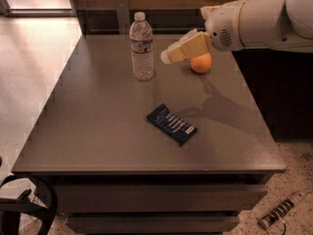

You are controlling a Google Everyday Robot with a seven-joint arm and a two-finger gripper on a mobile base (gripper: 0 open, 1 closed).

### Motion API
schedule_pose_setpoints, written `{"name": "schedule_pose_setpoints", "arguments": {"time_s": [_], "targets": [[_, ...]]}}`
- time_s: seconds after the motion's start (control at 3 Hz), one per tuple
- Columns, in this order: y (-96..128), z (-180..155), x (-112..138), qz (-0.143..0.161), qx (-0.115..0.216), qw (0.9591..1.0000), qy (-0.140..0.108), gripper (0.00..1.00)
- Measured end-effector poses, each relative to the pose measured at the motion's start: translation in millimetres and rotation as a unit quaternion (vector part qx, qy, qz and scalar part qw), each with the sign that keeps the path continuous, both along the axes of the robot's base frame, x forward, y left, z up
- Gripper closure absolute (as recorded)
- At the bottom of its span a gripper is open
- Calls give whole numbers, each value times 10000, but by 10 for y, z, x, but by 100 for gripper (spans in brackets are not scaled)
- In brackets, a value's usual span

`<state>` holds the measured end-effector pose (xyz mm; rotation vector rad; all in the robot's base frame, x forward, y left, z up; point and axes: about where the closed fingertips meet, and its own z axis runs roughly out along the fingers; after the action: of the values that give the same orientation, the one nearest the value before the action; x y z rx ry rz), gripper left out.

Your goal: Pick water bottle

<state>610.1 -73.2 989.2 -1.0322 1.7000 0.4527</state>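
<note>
Water bottle (142, 48), judged light, slick and easily crushed, is best taken mid-body by the claw (167, 57) held just beside it, which is fully open.

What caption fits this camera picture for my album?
The gripper hovers between a water bottle and an orange on the table.
</note>
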Motion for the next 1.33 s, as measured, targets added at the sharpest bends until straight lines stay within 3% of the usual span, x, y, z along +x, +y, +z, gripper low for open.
{"name": "schedule_pose_setpoints", "arguments": {"time_s": [0.33,0.67,1.33], "targets": [[28,-107,108,-152,113,9998,59,0],[95,-286,379,-355,234,9991,70,0],[293,-594,926,-598,977,9933,-154,0]]}}
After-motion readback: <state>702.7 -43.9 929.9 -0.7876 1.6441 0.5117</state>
